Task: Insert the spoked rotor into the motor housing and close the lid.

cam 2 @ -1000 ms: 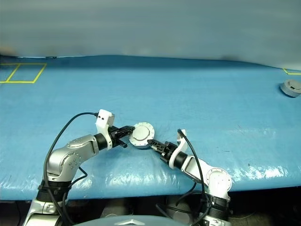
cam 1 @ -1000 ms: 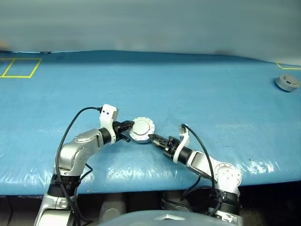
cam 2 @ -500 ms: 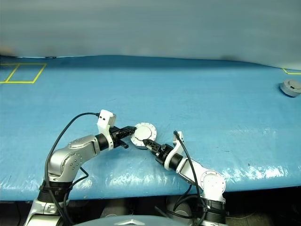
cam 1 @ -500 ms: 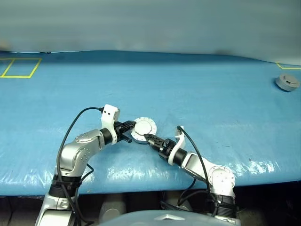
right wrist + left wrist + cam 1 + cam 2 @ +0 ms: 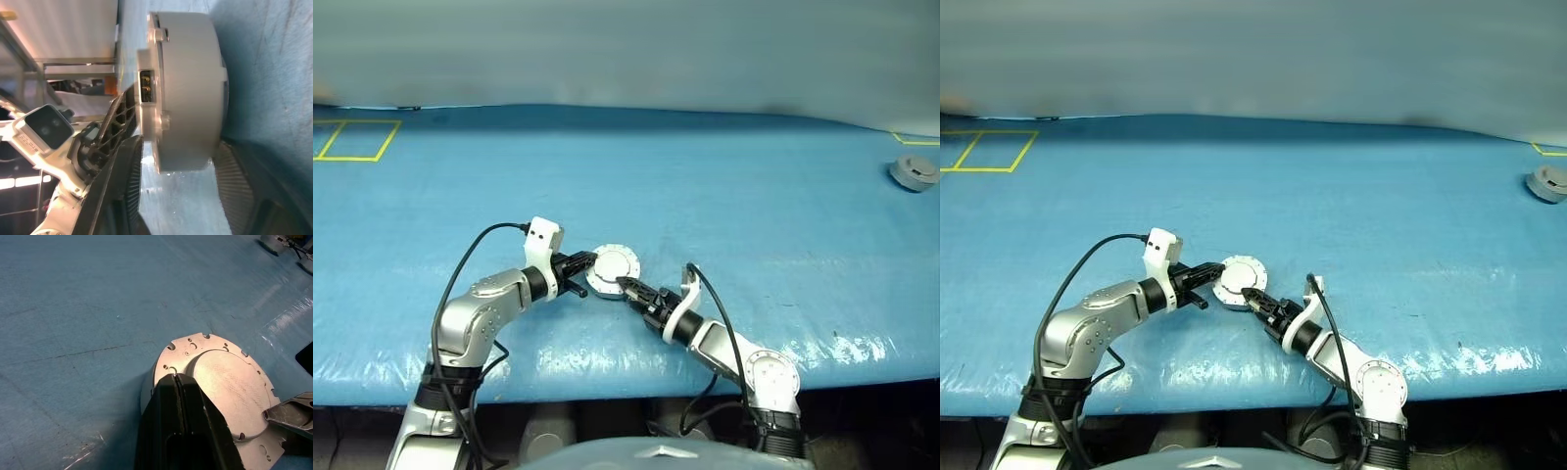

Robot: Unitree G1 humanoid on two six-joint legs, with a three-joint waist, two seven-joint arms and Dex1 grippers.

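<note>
The motor housing (image 5: 614, 271) is held just off the blue table, between my two grippers. Its lid (image 5: 222, 382) is down on it, a silver disc with small holes round the rim. The spoked rotor is hidden. From the left, my left gripper (image 5: 588, 264) is shut, and its joined fingertips (image 5: 173, 378) rest on the lid's rim. My right gripper (image 5: 625, 285) comes in from the near right. It grips the housing's edge (image 5: 186, 98), with one finger (image 5: 122, 161) against the lid side and the other against the underside.
A grey round part with a flange (image 5: 912, 171) sits at the far right of the table. A yellow tape square (image 5: 357, 140) marks the far left corner. The table's front edge runs just below both arms.
My right arm has swung its elbow to the left, while its gripper stays at the housing's near edge. The left arm and the housing have kept still.
</note>
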